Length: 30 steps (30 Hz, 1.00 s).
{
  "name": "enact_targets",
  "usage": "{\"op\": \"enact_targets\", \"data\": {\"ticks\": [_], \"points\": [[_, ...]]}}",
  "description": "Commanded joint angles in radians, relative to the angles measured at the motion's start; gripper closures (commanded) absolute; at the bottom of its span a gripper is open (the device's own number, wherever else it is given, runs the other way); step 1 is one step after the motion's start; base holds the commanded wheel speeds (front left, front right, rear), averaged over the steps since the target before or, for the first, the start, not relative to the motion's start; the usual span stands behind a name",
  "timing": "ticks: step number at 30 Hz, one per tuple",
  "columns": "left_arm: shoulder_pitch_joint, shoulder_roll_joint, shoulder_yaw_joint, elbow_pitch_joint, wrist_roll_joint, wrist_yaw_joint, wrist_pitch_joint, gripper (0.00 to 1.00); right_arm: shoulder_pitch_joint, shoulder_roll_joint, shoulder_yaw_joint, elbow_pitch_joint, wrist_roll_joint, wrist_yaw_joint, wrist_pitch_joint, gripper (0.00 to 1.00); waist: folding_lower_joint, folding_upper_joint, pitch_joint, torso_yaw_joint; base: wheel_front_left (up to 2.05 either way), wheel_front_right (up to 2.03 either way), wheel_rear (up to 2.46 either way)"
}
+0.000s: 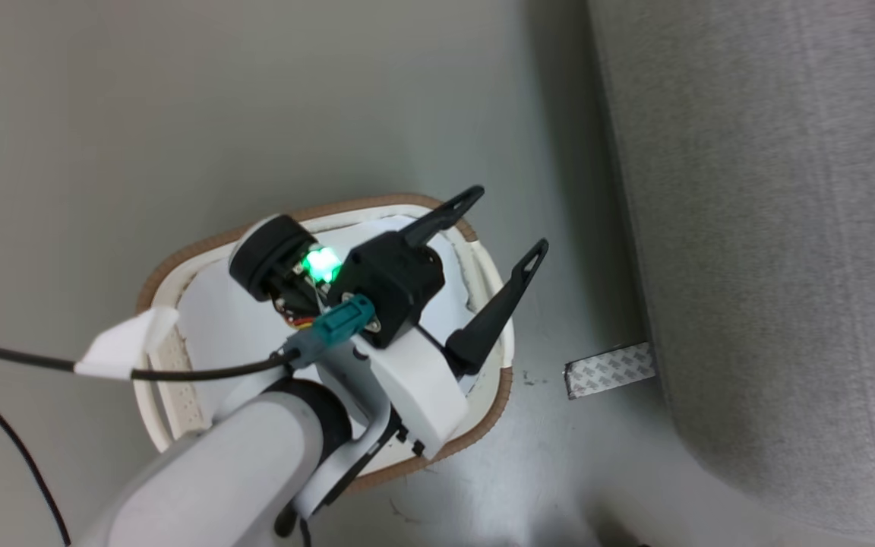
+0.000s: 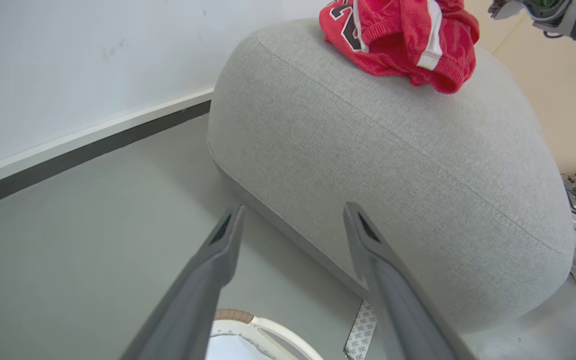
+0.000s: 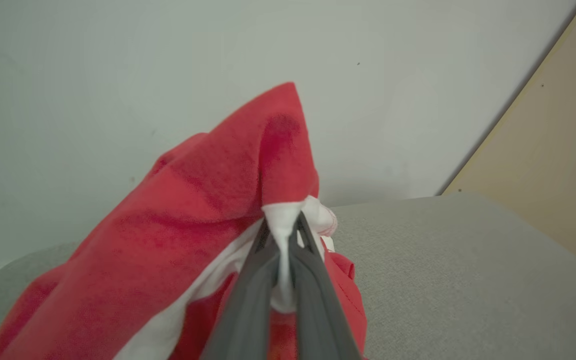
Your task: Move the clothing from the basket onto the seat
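The large light grey fabric-upholstered seat (image 2: 418, 165) is spreading ahead of the left gripper (image 2: 293, 212), whose fingers are standing wide apart, holding nothing. The oval white perforated plastic basket (image 1: 179, 262) with a brown woven-look rim is sitting below that gripper, while the right gripper (image 3: 283, 223) is pinching a white-trimmed fold of the red soft-fabric clothing (image 3: 208, 200) over the seat.

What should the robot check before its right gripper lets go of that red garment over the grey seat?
1. Right gripper shut on the white trim of the red garment: ok.
2. Garment over the light grey seat, not the floor: ok.
3. Left gripper open and empty, by the basket: ok.
4. Basket free of red clothing: cannot tell; left forearm hides part of the white liner.
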State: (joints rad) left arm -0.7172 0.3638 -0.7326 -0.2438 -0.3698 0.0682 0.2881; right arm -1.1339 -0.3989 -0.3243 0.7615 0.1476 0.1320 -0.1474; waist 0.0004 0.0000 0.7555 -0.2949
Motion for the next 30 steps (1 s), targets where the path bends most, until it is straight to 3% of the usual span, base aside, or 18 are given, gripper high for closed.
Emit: {"op": "enact_targets", "data": {"ticks": [1,4,5,6,7,8,9,15,19,30], "points": [[0.013,0.01,-0.006,0.0,0.013,-0.003,0.0,0.0,0.021,0.009,-0.022,0.029,-0.027,-0.003,-0.016,1.0,-0.0004,0.0,0.024,0.024,0.0,0.0,0.0],[0.026,0.029,-0.007,-0.005,0.017,-0.001,0.006,0.0,0.019,0.042,-0.076,0.096,-0.073,-0.003,-0.055,1.0,-0.0004,0.0,0.02,0.02,0.0,0.0,0.0],[0.03,0.035,-0.004,-0.007,0.017,0.002,0.007,0.0,0.018,0.051,-0.087,0.112,-0.087,-0.003,-0.066,0.95,-0.0004,0.0,0.017,0.015,0.0,0.0,0.0],[0.033,0.042,-0.001,-0.008,0.018,0.004,0.008,0.0,0.016,0.062,-0.092,0.127,-0.096,-0.003,-0.075,0.66,-0.0004,0.0,0.013,0.01,0.0,0.0,0.0],[0.037,0.049,0.002,-0.01,0.018,0.008,0.008,0.0,0.015,0.072,-0.094,0.138,-0.107,-0.003,-0.082,0.5,-0.0004,0.0,0.008,0.004,0.0,0.0,0.0],[0.042,0.055,0.003,-0.01,0.016,0.009,0.01,0.0,0.014,0.08,-0.096,0.149,-0.116,-0.003,-0.087,0.05,-0.0004,0.0,0.003,-0.002,0.0,0.0,0.0],[0.045,0.059,0.004,-0.01,0.016,0.011,0.009,0.0,0.013,0.087,-0.097,0.16,-0.124,-0.003,-0.093,0.0,-0.0004,0.0,-0.003,-0.008,0.0,0.0,0.0],[0.057,0.064,0.032,0.0,0.01,0.038,-0.025,0.0,0.047,0.108,-0.058,0.181,-0.15,-0.003,-0.11,0.0,-0.0004,0.0,-0.067,-0.032,0.0,0.0,0.0],[0.088,0.056,0.065,0.03,-0.012,0.066,-0.085,0.0,0.103,0.116,-0.016,0.132,-0.154,-0.003,-0.116,0.0,-0.0004,0.0,-0.144,-0.03,0.0,0.0,0.0],[0.268,0.042,0.183,0.191,-0.091,0.159,-0.314,0.0,0.427,0.136,0.142,-0.227,-0.096,-0.003,-0.115,0.0,-0.0004,0.0,-0.43,0.068,0.0,0.0,0.0]]}}
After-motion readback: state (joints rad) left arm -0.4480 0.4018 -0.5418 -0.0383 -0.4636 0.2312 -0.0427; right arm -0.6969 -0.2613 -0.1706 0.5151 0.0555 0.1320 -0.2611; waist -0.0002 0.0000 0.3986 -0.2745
